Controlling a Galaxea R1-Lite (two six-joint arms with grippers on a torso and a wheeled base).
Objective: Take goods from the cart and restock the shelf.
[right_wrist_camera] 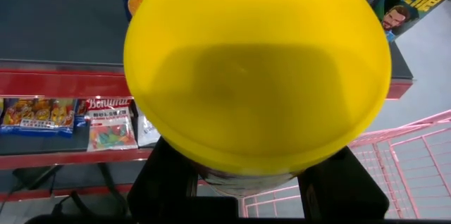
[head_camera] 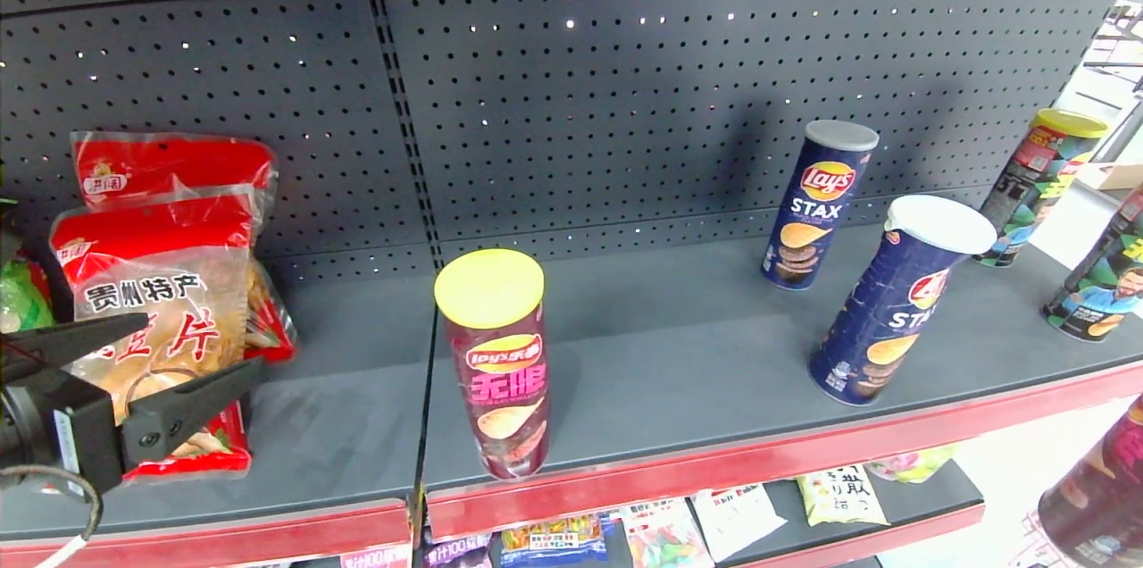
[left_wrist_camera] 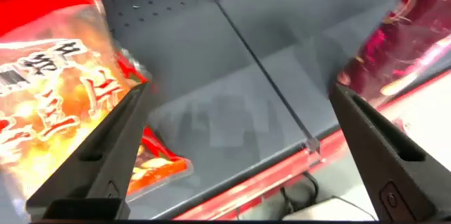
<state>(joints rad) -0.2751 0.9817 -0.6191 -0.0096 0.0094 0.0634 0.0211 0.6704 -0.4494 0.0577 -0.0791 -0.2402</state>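
1. Chip can, yellow lid, is clamped in the right claw, fingers pinching the body just under the lid. Head view puts it low, off the right front of the shelf, near the pink cart.
2. Other side: left claw is spread wide and holds nothing, just in front of the red snack bags.
3. Step in hand, I'd say: bring the can up and stand it on the shelf.
4. To do it well, lift the base above the red front lip before going in. Keep it upright, lower it flat, and let go only once it stands.
5. Best open room is the bare deck between the standing maroon can and the rear blue can.
6. The front blue can looks tilted and sits near the edge. A brush could topple it, so stay wide.
7. The right end is crowded by green-and-black cans, and the pegboard back limits depth.
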